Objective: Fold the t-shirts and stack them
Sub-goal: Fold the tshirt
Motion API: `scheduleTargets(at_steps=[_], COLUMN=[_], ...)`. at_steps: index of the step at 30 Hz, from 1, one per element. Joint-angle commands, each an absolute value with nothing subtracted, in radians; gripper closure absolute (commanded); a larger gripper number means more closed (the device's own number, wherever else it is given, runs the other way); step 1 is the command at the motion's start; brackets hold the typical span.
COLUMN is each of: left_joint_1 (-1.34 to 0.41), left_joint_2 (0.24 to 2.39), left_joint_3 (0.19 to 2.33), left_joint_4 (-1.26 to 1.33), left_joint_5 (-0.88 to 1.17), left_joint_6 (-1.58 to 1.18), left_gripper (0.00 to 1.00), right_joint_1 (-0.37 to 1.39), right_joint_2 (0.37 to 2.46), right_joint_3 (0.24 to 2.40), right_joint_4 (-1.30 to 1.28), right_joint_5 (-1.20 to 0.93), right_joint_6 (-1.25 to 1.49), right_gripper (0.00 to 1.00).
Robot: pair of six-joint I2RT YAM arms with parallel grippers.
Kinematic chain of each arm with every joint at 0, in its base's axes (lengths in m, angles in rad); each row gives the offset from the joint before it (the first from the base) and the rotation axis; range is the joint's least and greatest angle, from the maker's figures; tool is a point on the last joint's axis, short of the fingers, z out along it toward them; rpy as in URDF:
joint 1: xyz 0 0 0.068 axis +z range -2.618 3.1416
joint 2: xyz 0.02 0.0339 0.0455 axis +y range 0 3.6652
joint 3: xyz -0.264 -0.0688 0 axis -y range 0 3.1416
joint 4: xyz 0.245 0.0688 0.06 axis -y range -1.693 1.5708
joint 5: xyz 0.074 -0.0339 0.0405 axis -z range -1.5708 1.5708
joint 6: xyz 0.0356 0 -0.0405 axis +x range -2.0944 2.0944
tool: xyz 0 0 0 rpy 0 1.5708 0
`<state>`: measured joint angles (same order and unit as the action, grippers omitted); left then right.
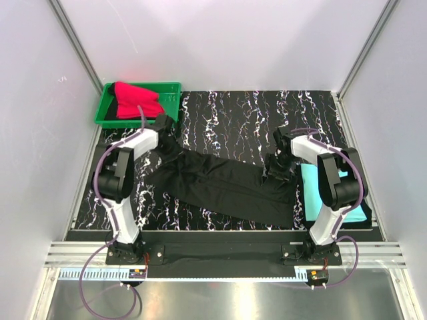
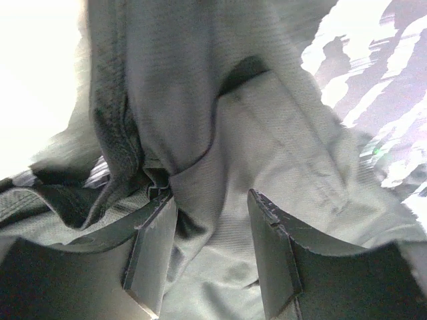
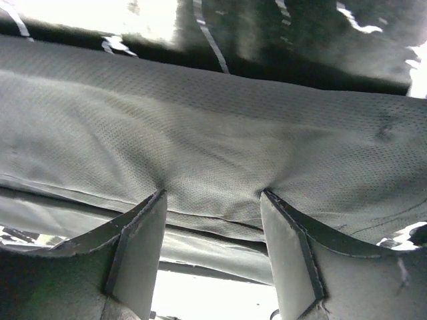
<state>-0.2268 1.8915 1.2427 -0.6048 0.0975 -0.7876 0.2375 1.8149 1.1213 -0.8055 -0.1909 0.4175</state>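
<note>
L gripper (image 2: 210, 200) part-open, black shirt (image 1: 227, 187) fold between jaws, unpinched; R gripper (image 3: 213, 197) part-open, tips on cloth

Pale, plain walls (image 1: 220, 40) closed in three sides, with aluminium posts (image 1: 77, 40) in the far corners. A black, white-veined tabletop (image 1: 247, 113) spread ahead of the left gripper (image 1: 165, 133); a green tray (image 1: 172, 93) sat just beyond it, to its left. Light was even.

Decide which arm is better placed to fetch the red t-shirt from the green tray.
Probably left: the left end effector is next to the green tray holding the red t-shirt; the right end effector is beside the turquoise t-shirt.
</note>
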Motion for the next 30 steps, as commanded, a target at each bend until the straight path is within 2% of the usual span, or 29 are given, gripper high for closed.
scheduleTargets(at_steps=[1,9,19,30], left_joint_1=[-0.274,-0.359,-0.341,-0.215], left_joint_2=[2.017,2.253,2.506,2.677], left_joint_3=[1.327,1.687,2.097,2.308], left_joint_4=[-0.572,-0.638,-0.652,-0.365], left_joint_5=[0.072,0.109,0.187,0.419], left_joint_6=[-0.792,-0.740,-0.692,-0.821], left_gripper=[0.48,0.50,0.49,0.53], right_joint_1=[0.222,0.222,0.221,0.222], right_joint_2=[1.787,1.769,1.835,1.835], right_joint_3=[1.086,1.072,1.100,0.988], right_joint_4=[-0.788,-0.784,-0.773,-0.595], right_joint_5=[-0.118,-0.156,-0.215,-0.412], right_joint_6=[0.403,0.406,0.437,0.780], right_gripper=[0.34,0.33,0.32,0.31])
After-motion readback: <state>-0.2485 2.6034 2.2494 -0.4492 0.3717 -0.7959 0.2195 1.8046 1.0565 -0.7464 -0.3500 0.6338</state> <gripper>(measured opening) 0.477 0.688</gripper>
